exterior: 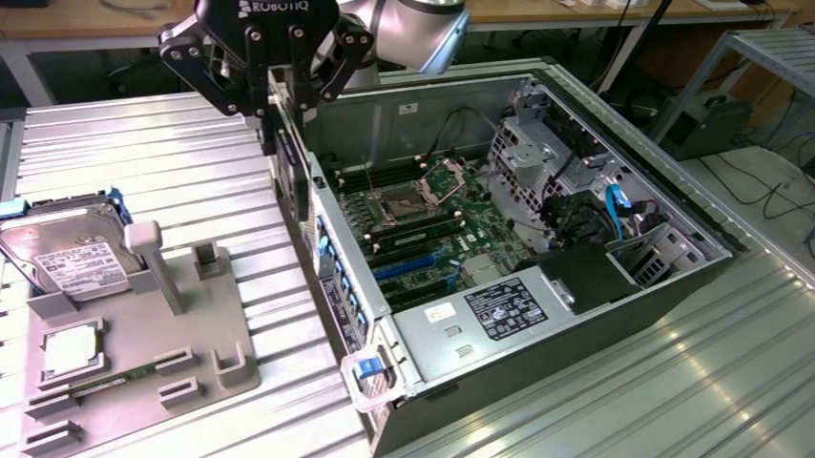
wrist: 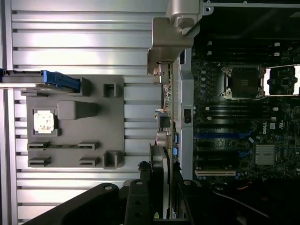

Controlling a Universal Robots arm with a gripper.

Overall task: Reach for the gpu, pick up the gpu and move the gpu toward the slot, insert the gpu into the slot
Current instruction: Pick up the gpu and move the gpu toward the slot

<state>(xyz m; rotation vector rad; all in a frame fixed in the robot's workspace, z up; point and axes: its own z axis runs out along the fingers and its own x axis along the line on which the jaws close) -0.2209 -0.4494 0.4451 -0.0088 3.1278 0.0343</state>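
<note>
Gripper (exterior: 292, 99) marked ROBOTIQ, clamped on gpu (exterior: 290, 160); gpu upright at case (exterior: 637, 310) wall, apart from blue slot (exterior: 407, 261).

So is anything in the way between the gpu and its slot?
The gpu, clamped in the gripper, hangs beside the case wall on the exterior view's left, seemingly just outside it, so that wall's rim stands between it and the slot. Nothing visible lies on the slot itself.

Blue slot (exterior: 410, 260), green motherboard (exterior: 479, 225)
</note>
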